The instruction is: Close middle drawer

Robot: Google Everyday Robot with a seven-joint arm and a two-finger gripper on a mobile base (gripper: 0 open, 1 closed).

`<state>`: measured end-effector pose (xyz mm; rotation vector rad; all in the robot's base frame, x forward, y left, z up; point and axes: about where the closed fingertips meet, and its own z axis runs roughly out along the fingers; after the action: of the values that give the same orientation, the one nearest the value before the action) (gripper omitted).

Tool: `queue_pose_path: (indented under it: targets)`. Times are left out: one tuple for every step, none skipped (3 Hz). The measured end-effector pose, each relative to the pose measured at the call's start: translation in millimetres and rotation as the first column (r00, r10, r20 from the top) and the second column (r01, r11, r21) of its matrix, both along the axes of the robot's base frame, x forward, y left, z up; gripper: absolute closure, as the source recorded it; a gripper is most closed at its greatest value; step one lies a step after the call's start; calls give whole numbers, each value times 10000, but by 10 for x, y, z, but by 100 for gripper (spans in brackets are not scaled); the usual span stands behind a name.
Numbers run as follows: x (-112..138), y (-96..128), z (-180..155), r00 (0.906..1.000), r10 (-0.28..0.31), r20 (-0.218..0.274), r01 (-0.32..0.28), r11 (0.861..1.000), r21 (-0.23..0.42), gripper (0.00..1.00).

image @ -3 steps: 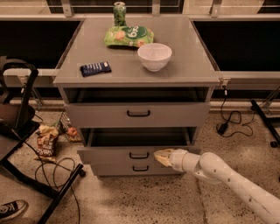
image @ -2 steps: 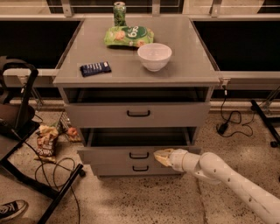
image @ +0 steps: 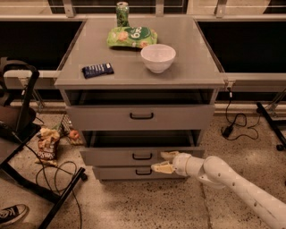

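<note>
The middle drawer (image: 116, 157) of the grey cabinet is pulled out a little, with a dark gap above its flat front and a small black bar handle (image: 142, 156) at its centre. My gripper (image: 163, 162) is at the drawer's front, just right of the handle, on a white arm coming in from the lower right. Its fingers are spread open and hold nothing. The upper fingertip (image: 168, 154) lies against the middle drawer's front; the lower one hangs in front of the bottom drawer (image: 116, 172).
The top drawer (image: 103, 117) also stands slightly out. On the cabinet top (image: 196, 71) are a white bowl (image: 158, 57), a green chip bag (image: 131, 36), a green can (image: 122, 14) and a dark bar (image: 97, 69). Snack bags (image: 46, 144), cables and a black stand (image: 27, 179) lie left.
</note>
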<state>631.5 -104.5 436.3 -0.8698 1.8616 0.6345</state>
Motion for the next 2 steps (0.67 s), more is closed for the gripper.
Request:
queue_pose_path:
  targets:
    - [0, 1, 0, 10000, 1, 0, -1, 10000, 0, 0]
    - [0, 1, 0, 10000, 1, 0, -1, 10000, 0, 0]
